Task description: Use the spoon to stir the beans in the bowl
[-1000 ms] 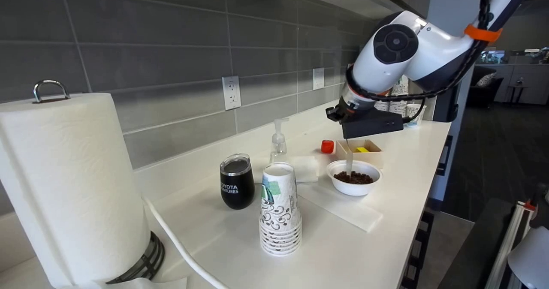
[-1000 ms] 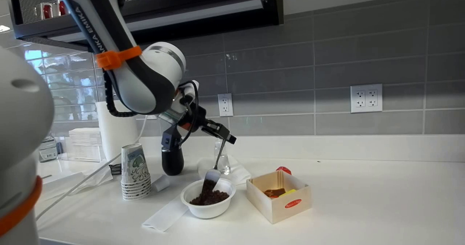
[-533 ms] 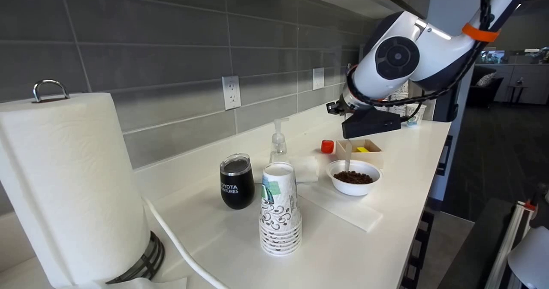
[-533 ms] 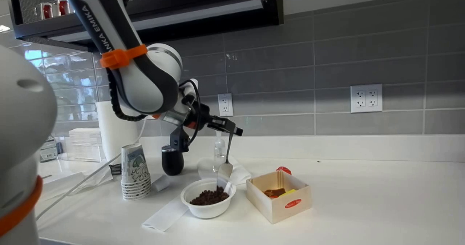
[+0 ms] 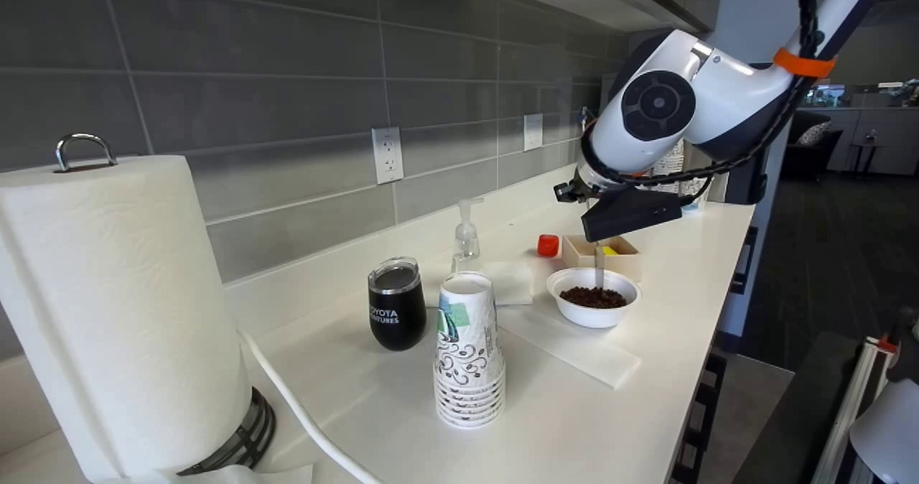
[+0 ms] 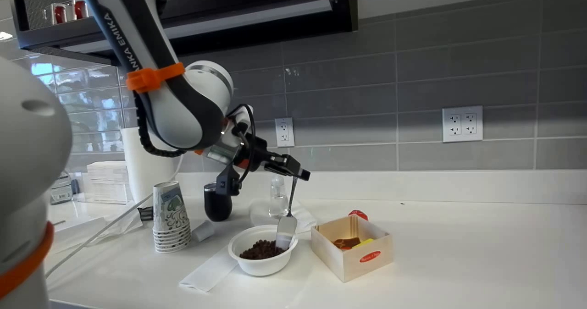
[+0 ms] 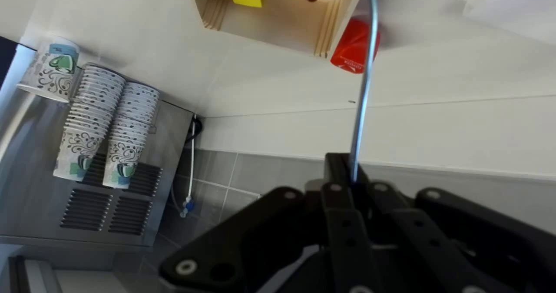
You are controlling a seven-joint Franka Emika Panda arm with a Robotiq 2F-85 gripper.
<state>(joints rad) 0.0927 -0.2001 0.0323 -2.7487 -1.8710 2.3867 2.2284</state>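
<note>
On the desk, between back and front edges, stands the bowl of beans, the claw pinching the spoon near-upright, head pointing down into it.

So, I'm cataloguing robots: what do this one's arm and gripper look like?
The arm is rounded and white, with dark panels, an orange strap, a black cable and pale EMIKA lettering. The gripper is black, slender and jointed, with round metallic fasteners.
</note>
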